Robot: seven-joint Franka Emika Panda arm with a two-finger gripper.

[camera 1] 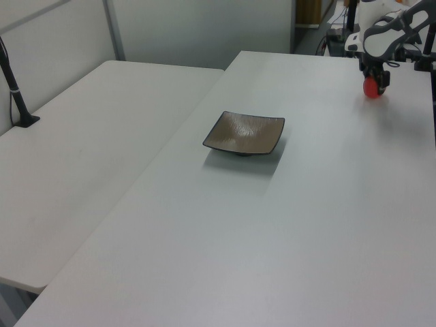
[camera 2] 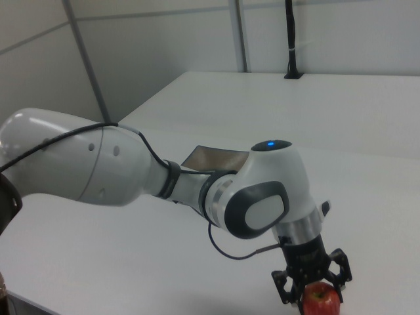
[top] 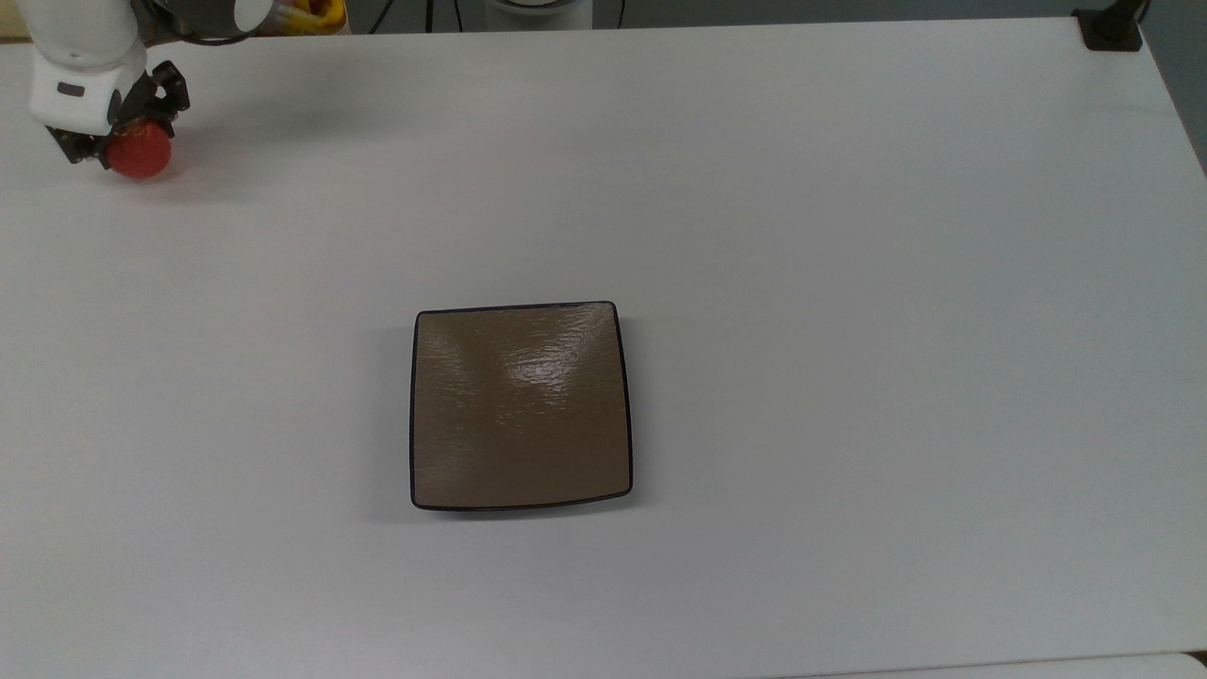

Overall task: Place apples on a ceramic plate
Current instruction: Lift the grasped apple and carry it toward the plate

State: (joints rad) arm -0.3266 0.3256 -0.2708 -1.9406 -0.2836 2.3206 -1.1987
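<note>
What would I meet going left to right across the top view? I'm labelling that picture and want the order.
Gripper closed around the apple, then the ceramic plate, then the black mount at the table's far right corner.

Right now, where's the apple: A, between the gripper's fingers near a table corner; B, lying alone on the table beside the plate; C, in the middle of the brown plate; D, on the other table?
A: the apple sits between the fingers of the gripper at the top view's upper left, far from the ceramic plate, which has nothing on it.
</note>
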